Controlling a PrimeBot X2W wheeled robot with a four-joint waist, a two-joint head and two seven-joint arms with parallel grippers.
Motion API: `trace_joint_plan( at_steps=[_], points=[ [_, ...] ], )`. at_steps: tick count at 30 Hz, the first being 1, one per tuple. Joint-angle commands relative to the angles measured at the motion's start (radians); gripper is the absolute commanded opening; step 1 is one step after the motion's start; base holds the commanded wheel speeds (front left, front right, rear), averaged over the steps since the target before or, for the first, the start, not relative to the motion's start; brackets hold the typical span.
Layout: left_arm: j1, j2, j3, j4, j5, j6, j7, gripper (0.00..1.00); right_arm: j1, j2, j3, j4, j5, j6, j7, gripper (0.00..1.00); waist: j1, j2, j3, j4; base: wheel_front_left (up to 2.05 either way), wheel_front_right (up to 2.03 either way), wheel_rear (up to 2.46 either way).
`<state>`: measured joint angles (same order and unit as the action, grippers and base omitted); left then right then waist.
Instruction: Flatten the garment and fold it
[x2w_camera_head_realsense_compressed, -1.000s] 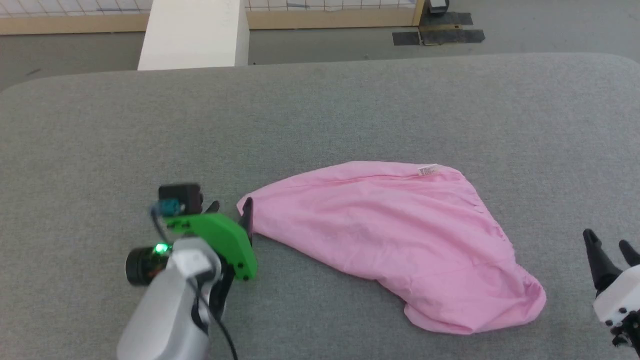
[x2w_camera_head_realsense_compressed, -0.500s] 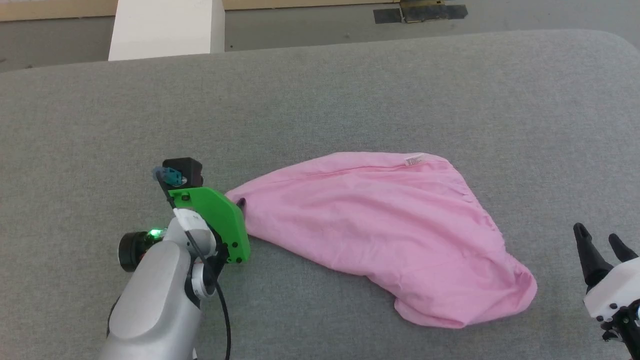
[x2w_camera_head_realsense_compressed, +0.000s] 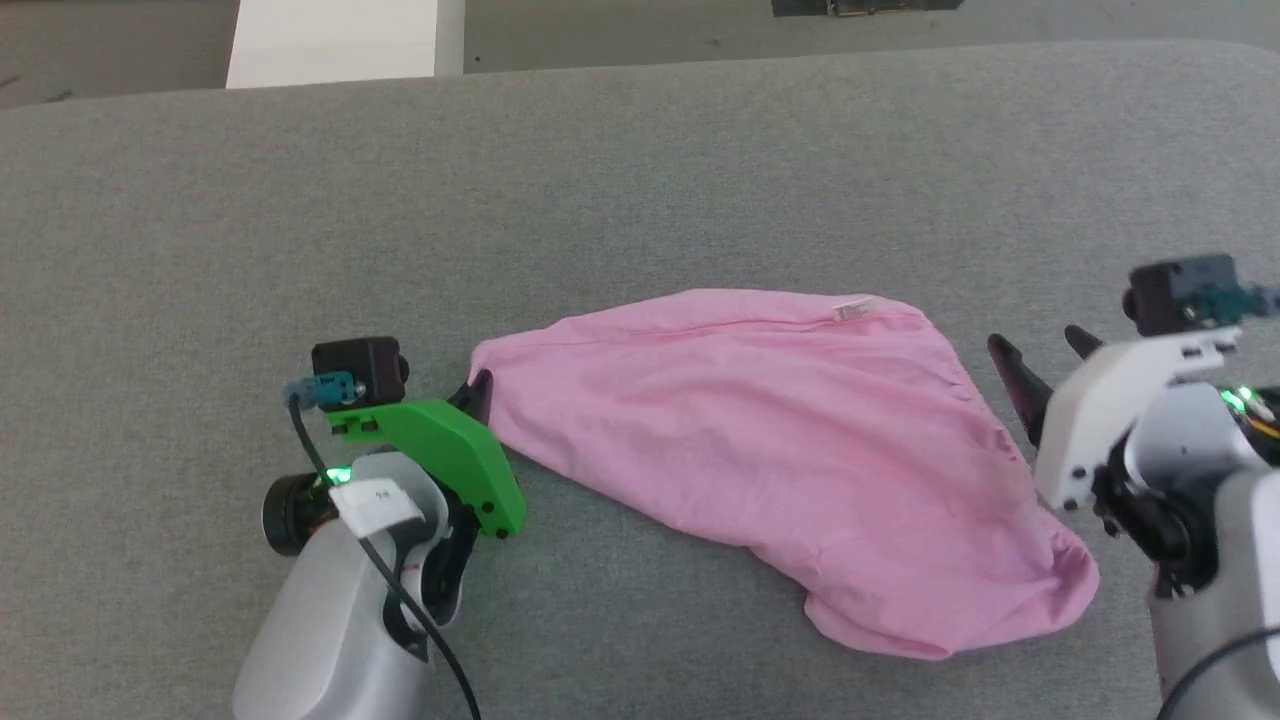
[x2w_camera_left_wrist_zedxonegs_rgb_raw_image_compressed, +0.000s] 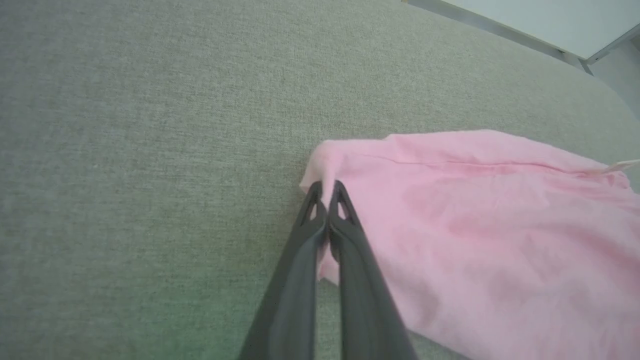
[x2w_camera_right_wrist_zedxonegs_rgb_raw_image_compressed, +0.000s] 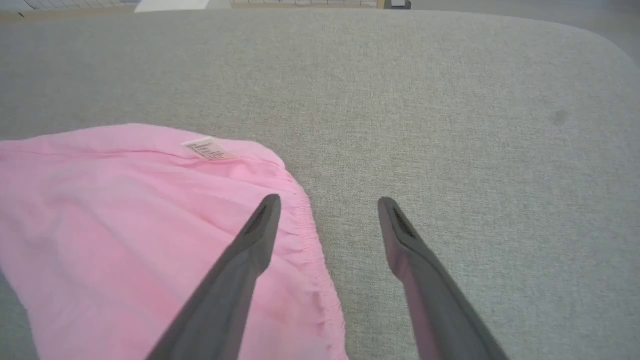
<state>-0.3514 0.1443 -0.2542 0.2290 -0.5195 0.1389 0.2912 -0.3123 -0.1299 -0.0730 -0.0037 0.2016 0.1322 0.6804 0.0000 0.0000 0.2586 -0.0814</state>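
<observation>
Left gripper (x2w_camera_left_wrist_zedxonegs_rgb_raw_image_compressed: 326, 192) now pinched shut on the left corner of the garment (x2w_camera_head_realsense_compressed: 780, 440); a second ago I had its fingers apart there. Right gripper (x2w_camera_head_realsense_compressed: 1035, 345), fingers wide apart, has come up to the gathered right edge. Garment lies spread on the grey cushion (x2w_camera_head_realsense_compressed: 640, 180), white tag (x2w_camera_head_realsense_compressed: 853, 311) at its far edge.
</observation>
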Motion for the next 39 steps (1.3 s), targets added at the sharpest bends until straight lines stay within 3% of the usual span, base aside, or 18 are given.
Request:
trace_joint_plan(
  at_steps=[1,5,14,15,16,17,26,34,39],
  points=[
    [0.016,-0.004,0.002,-0.017,0.000,0.009,-0.009,0.00,-0.036,-0.016,0.016,0.039,-0.010,-0.002,0.011,1.00,0.0000,0.0000,0.017,0.012,0.00,0.00,0.00],
    [0.038,-0.010,-0.007,-0.092,0.002,0.022,-0.012,0.00,-0.155,-0.062,0.099,0.224,-0.030,-0.002,0.016,1.00,0.0000,0.0000,0.056,0.046,0.00,0.00,0.00],
    [0.041,-0.015,-0.020,-0.123,-0.001,0.031,-0.006,0.00,-0.237,-0.076,0.170,0.394,-0.020,-0.002,-0.044,1.00,0.0000,0.0000,0.081,0.064,0.00,0.00,0.00],
    [0.042,-0.015,-0.021,-0.123,-0.003,0.030,-0.006,0.00,-0.244,-0.078,0.177,0.407,-0.016,-0.002,-0.051,0.38,0.0000,0.0000,0.081,0.064,0.00,0.00,0.00],
    [0.043,-0.016,-0.021,-0.122,-0.005,0.029,-0.008,0.00,-0.248,-0.078,0.182,0.416,-0.010,-0.002,-0.060,0.12,0.0000,0.0000,0.081,0.063,0.00,0.00,0.00],
    [0.045,-0.016,-0.021,-0.121,-0.007,0.028,-0.009,0.00,-0.253,-0.079,0.191,0.425,-0.003,-0.002,-0.069,0.00,0.0000,0.0000,0.079,0.062,0.00,0.00,0.00],
    [-0.044,-0.011,0.012,-0.114,-0.070,-0.026,-0.014,0.00,-0.331,-0.102,0.201,0.409,0.112,-0.002,-0.115,0.00,0.0000,0.0000,0.038,0.062,0.00,0.00,0.00],
    [-0.403,0.062,0.070,0.012,-0.079,-0.079,0.025,0.00,-0.562,-0.080,0.147,0.381,0.212,-0.002,-0.057,0.00,0.0000,0.0000,0.062,0.051,0.00,0.00,0.00],
    [-0.668,0.082,0.095,0.143,-0.062,-0.085,0.007,0.00,-0.775,-0.030,0.094,0.424,0.171,-0.002,-0.089,0.00,0.0000,0.0000,0.106,0.037,0.00,0.00,0.00]
  ],
)
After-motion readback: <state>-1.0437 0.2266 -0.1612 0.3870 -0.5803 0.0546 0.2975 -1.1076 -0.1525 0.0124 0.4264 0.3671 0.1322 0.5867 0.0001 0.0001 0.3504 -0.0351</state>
